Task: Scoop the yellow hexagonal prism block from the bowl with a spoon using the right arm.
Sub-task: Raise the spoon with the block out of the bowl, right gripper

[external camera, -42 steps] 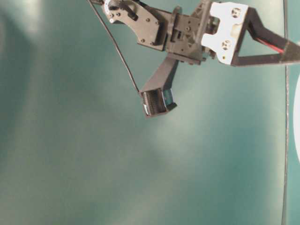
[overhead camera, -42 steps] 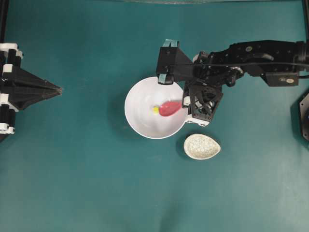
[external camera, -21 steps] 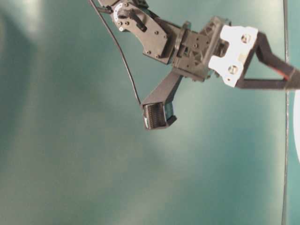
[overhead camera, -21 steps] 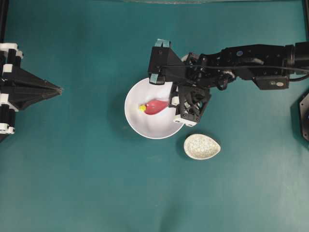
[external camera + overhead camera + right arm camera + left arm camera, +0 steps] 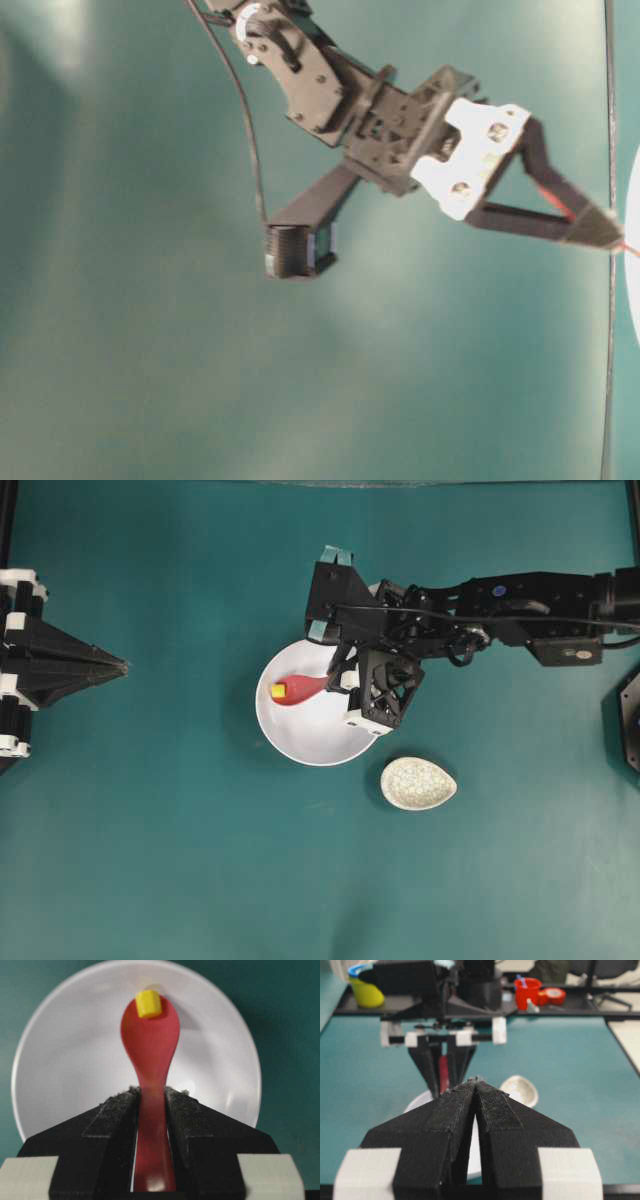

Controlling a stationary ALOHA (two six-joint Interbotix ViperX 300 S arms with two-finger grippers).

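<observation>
- Right arm (image 5: pixel 520 595): reaches in from the right edge of the overhead view, wrist over the upper-right rim of the bowl (image 5: pixel 330 745).
- Right gripper (image 5: pixel 151 1097): fingers narrow, clamped on the handle of the spoon (image 5: pixel 150 1045); scoop points toward the bowl's far-left wall.
- Yellow hexagonal prism block (image 5: pixel 148 1003): sits on the tip of the scoop, inside the bowl's outline, near its left rim in the overhead view (image 5: pixel 278 691).
- Left gripper (image 5: pixel 476 1085): parked at the left edge of the overhead view (image 5: pixel 120 665), well apart from the bowl; fingers pressed together, holding nothing.
- Surface: plain teal table mat (image 5: pixel 180 860); small speckled spoon rest (image 5: pixel 418 783) just beside the bowl's lower-right rim, not touching it.
- Room: behind the table, a dark shelf with a yellow cup (image 5: pixel 365 987) and red containers (image 5: pixel 532 991).
- Open room: bare mat lies to the left of, above and below the bowl.
</observation>
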